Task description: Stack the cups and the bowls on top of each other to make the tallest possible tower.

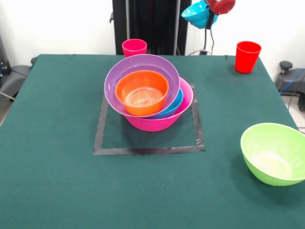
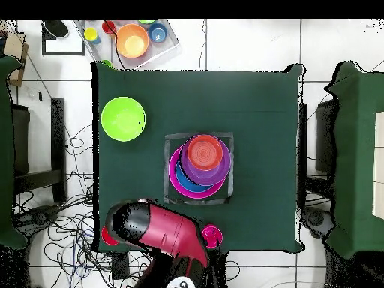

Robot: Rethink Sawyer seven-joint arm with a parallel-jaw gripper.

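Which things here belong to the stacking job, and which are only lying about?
For the job: tower, green bowl, blue bowl in the air, pink cup, red cup.
Lying about: tape square, tray off the table, floor cables.

Tower (image 1: pixel 148 93) — orange, purple, blue bowls nested in pink — mid-table.

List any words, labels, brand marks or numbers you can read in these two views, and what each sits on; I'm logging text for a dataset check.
None can be read in either view.
The pink bowl, purple bowl, orange bowl, lime green bowl, red cup and pink-red cup are plain, with no print.
The green table and its tape square carry no marking.
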